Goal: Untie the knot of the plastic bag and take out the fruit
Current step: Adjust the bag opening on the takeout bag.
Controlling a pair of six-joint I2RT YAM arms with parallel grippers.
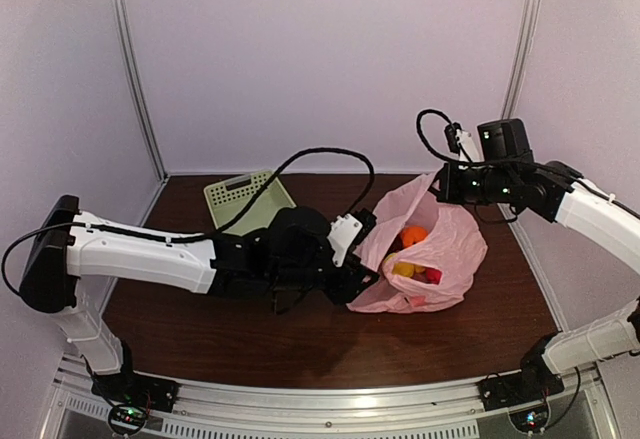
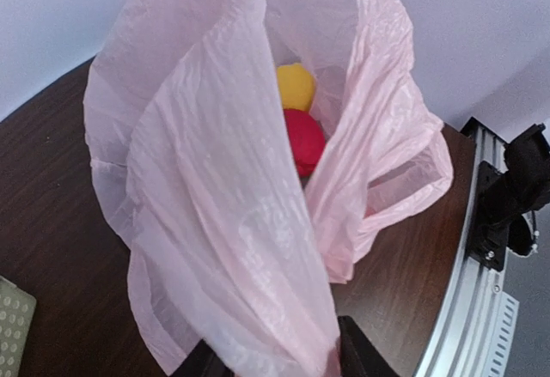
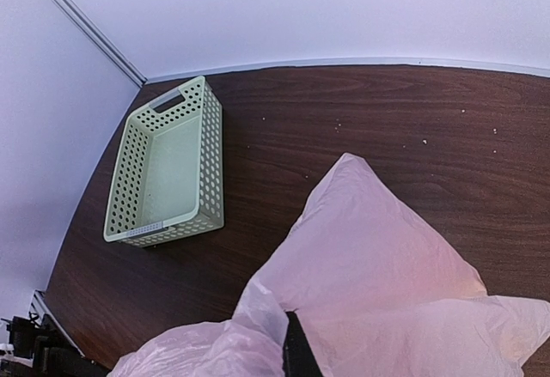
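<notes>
Left of bag (image 1: 440, 259), L arm (image 1: 150, 254) partly hides basket (image 1: 240, 199).

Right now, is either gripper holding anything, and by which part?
Right gripper pinches the bag by its top edge. Left gripper straddles the bag's near rim; cannot tell whether it grips it yet.

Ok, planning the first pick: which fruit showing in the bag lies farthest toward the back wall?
The orange fruit; the yellow fruit and the red fruit lie side by side in front of it.

pink plastic bag (image 1: 455, 244), yellow, red and orange fruit (image 2: 302, 141), pale green basket (image 3: 210, 162)
</notes>
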